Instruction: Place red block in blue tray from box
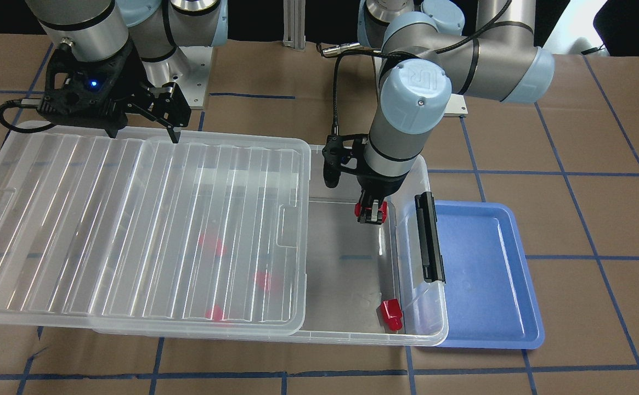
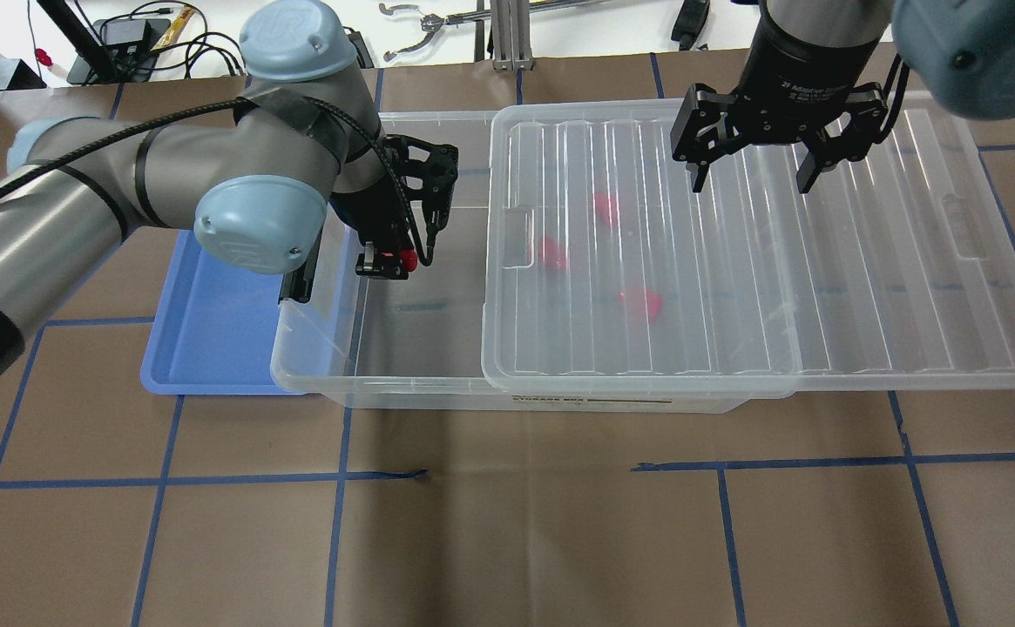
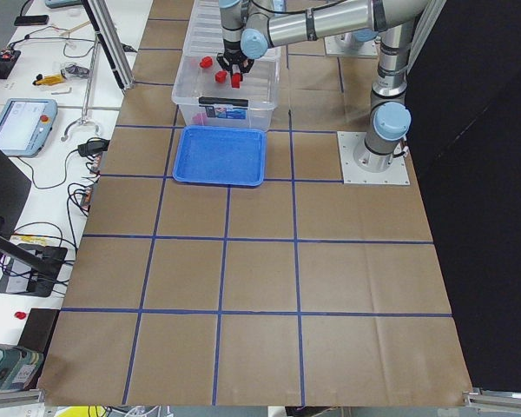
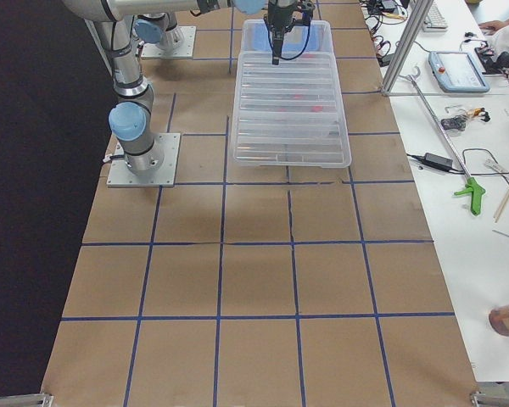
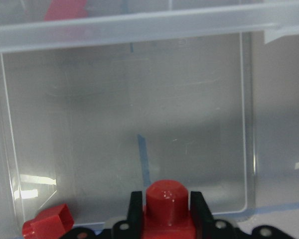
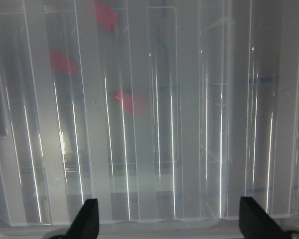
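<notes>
You see a table (image 2: 507,540) covered in brown paper and ruled into squares with blue tape. White benches strewn with cables and tools run along its far side, and a black curtain stands behind the robot.

On the table there is one box (image 1: 431,323), one ribbed lid (image 1: 133,219), one blue tray (image 1: 484,274) and five red blocks. The lid lies shifted along the box, so the end by the black latch clip (image 1: 428,236) is uncovered. The tray lies just beside that end.

Three blocks show as blurs under the lid (image 2: 605,207) (image 2: 551,252) (image 2: 640,303). A fourth (image 1: 390,315) lies loose in a corner of the uncovered part.

The fifth, the red block (image 1: 370,208), is clamped in the left gripper (image 1: 371,218) above the box's bare floor (its round stub pokes out past the fingertips).

The right gripper (image 2: 753,187) is spread wide over the lid and holds nothing. Whether its tips touch the lid, I cannot tell.
</notes>
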